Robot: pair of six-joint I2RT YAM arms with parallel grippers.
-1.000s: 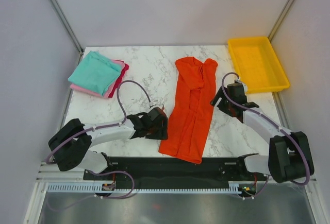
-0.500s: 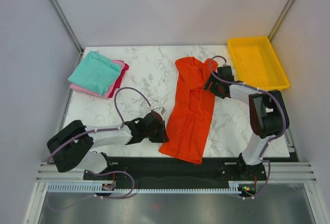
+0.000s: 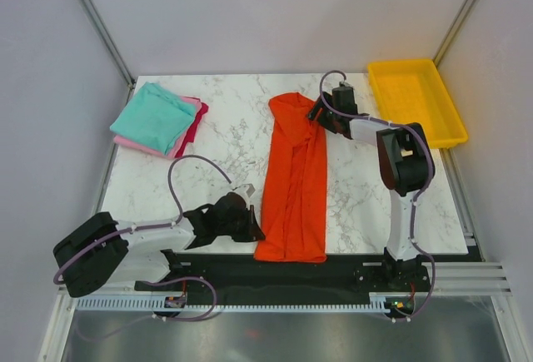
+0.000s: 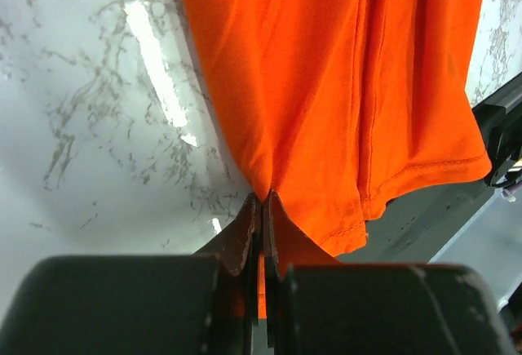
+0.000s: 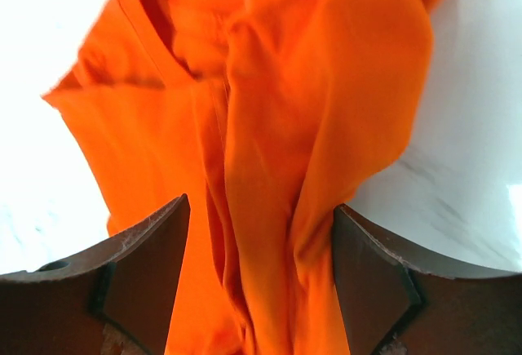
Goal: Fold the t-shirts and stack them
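**Q:** Top external view: where do the t-shirts lie?
**A:** The orange-red t-shirt point(image 3: 293, 179) lies as a long, narrow strip down the middle of the marble counter point(image 3: 225, 129), with its collar far and its hem at the near edge. The teal t-shirt point(image 3: 152, 117) lies folded on the pink t-shirt point(image 3: 140, 144) at the far left corner. A yellow tray point(image 3: 454, 121) stands at the far right.

**Q:** And the claws?
**A:** The left claw point(image 3: 252, 230) meets the strip's near left edge. The right claw point(image 3: 319, 115) sits at its far right, beside the collar.

**Q:** Left wrist view?
**A:** The left claw point(image 4: 261, 201) is clenched on a pinch of the orange-red cloth's side edge, near the hem.

**Q:** Right wrist view?
**A:** The right claw point(image 5: 259, 212) is released. Its fingers point(image 5: 147, 265) stand wide apart with a raised fold of orange-red cloth between them, and the collar lies beyond.
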